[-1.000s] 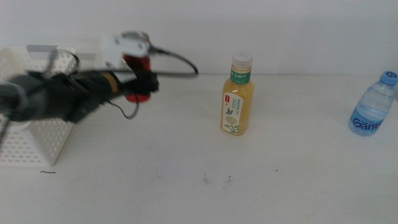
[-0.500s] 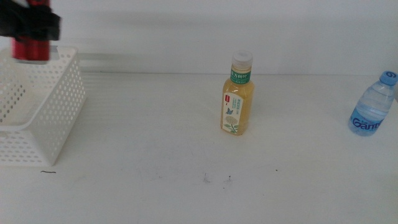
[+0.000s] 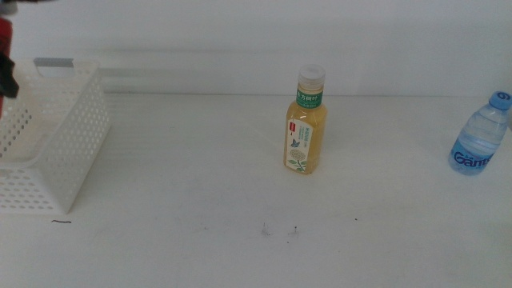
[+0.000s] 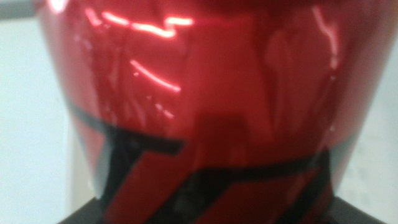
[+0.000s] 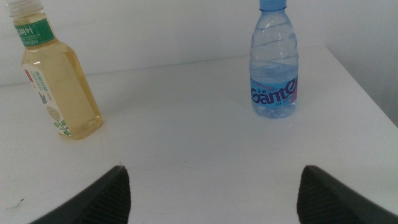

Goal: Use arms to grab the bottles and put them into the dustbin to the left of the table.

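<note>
Red can (image 4: 205,106) in the left gripper (image 3: 5,56), which shows only as a sliver at the far left edge of the middle view, above the white dustbin (image 3: 72,152) and not yet in it as far as can be judged. The wrist view is filled by the can's red side, with dark jaw tips along its lower edge on both sides; the jaws read as pinching the can. The left arm itself is almost wholly out of view, so its pose cannot be told beyond the gripper being high and over the far-left part of the bin. The bin's inside, where visible, shows no bottle. Progress: first item of three is at the drop point; release is probably the step in hand. Left to do: the yellow tea bottle (image 3: 306,124), upright near the middle of the table (image 3: 208,240), and the small water bottle (image 3: 480,136), upright at the right edge, well apart from the tea bottle. The right gripper (image 5: 211,193) waits low over the near table, jaws spread wide with nothing between them, facing both standing bottles. Tea bottle looks the nearer of the two to it.
</note>
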### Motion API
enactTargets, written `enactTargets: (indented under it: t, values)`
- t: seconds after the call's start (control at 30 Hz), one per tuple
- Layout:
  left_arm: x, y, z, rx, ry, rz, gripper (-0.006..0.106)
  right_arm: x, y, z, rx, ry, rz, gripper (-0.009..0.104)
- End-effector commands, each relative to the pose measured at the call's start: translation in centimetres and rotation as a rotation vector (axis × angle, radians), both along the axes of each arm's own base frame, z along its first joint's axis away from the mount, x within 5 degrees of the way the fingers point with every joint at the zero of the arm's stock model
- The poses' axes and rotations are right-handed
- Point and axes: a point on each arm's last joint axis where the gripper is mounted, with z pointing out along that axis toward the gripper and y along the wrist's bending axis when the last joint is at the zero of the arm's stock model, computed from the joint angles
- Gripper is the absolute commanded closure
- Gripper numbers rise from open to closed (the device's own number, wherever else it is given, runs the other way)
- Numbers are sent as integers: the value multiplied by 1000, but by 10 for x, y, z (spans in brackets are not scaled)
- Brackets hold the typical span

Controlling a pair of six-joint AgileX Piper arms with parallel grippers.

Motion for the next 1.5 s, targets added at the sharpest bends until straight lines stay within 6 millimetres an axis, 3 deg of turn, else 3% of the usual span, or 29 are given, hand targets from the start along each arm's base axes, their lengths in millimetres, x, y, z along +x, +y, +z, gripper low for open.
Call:
enactTargets:
  t: [0.0,0.17,0.3,0.4,0.57,0.73,0.8,1.0,1.2,1.33,1.47]
  values:
    - [9,4,-4,-3,-36,-8,102,0,0,0,-6,-8,-5,26]
    - [25,11,-34,8,-15,-8,100,0,0,0,-6,-8,-5,26]
    - [34,15,-55,5,4,-1,90,0,0,0,-6,-8,-5,26]
    - [39,17,-70,3,31,0,76,0,0,0,-6,-8,-5,26]
    - [44,19,-94,-14,78,0,41,0,0,0,-6,-8,-5,26]
    - [44,15,-85,-12,61,2,7,0,0,0,-6,-8,-5,26]
    - [42,10,-71,-2,31,1,7,0,0,0,-6,-8,-5,26]
    - [23,-28,-9,65,-68,-6,7,0,0,0,-6,-8,-5,26]
    - [-34,-95,46,74,-268,-93,7,0,0,0,-6,-8,-5,26]
    - [-83,-149,61,21,-490,-181,7,0,0,0,-6,-8,-5,26]
    - [-125,-198,49,-61,-570,-335,7,0,0,0,-6,-8,-5,26]
